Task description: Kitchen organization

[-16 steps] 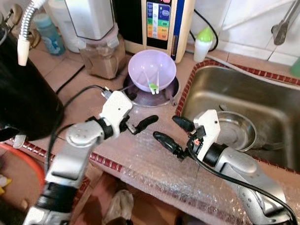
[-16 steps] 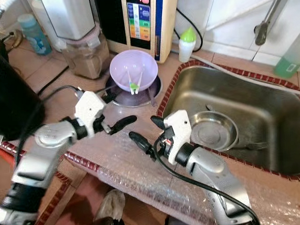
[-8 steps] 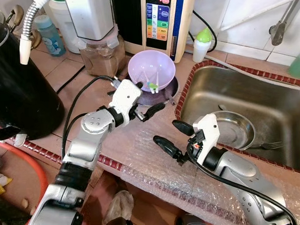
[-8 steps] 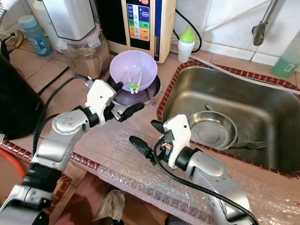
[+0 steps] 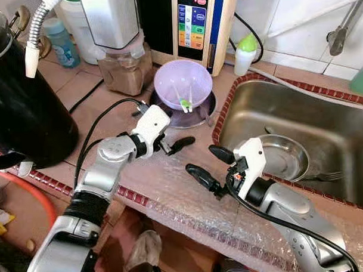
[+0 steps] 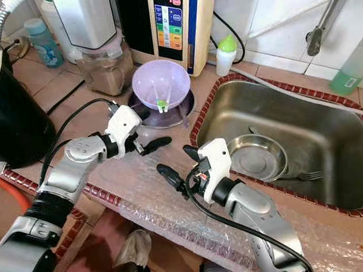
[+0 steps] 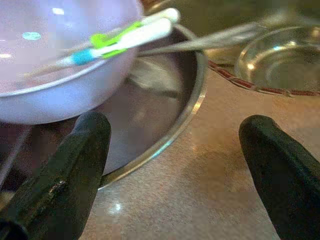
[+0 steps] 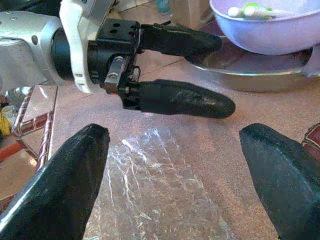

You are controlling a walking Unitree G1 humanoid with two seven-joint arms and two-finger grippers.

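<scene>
A lilac bowl (image 5: 184,83) holding green and white training chopsticks (image 5: 184,103) sits on a round steel plate (image 5: 202,115) beside the sink. My left gripper (image 5: 178,129) is open just in front of the plate, low over the counter, holding nothing. The left wrist view looks between its fingers (image 7: 65,175) at the bowl (image 7: 55,75) and the plate's rim (image 7: 172,122). My right gripper (image 5: 199,158) is open and empty over the bubble wrap (image 5: 190,201), pointing at the left gripper (image 8: 210,72).
The steel sink (image 5: 335,101) on the right holds a steel bowl (image 5: 286,156) and a fork (image 5: 323,177). At the back stand a blender (image 5: 122,54), a microwave oven (image 5: 195,22) and a green-capped bottle (image 5: 244,53). A black kettle (image 5: 19,112) stands at left.
My left gripper reached toward the bowl and plate, then drew back and down a little. The right arm has stayed still.
</scene>
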